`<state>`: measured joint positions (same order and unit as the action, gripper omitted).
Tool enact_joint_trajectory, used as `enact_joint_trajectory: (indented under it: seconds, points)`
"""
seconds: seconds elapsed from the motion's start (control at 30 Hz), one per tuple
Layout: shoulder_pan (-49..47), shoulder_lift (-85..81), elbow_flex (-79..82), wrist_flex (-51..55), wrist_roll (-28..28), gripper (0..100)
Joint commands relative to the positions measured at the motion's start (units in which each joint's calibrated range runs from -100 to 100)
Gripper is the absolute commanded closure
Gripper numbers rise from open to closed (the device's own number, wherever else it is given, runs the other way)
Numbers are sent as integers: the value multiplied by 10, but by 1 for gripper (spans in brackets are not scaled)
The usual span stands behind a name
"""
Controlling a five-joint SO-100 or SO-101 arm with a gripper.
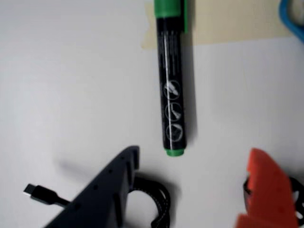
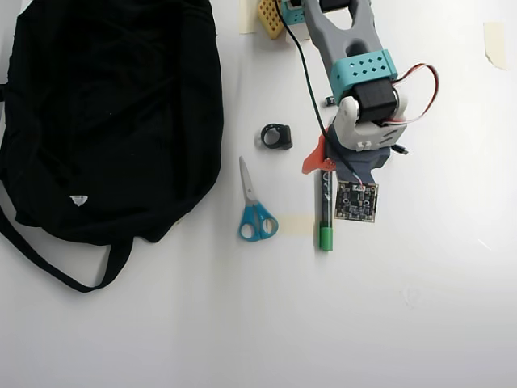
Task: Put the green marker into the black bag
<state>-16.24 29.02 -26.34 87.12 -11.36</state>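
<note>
The arm [image 2: 343, 32] is grey with a perforated teal band [image 2: 363, 69]. Its gripper [image 1: 190, 190] pairs one dark blue finger [image 1: 107, 190] with one orange finger [image 1: 268, 190]. Red and white wires [image 2: 420, 81] loop beside the wrist.

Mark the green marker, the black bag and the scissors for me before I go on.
green marker [image 1: 171, 90]: wrist view, middle of the black barrel.
black bag [image 2: 105, 113]: overhead view, middle of the fabric body.
scissors [image 2: 257, 222]: overhead view, on the blue handles.

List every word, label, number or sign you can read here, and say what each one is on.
No text can be read.
Green marker: three round white symbols and fine white print on the black barrel, too blurred to read.
Black bag: a small white tag, too small to read.
Scissors: no markings visible.
</note>
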Motion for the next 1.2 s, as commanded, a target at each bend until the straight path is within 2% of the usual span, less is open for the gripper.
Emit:
enact_joint_trajectory:
  seconds: [0.0, 1.17]
  points:
    - [-1, 11, -21, 0, 4, 68]
    - [-7, 137, -28, -108, 12, 68]
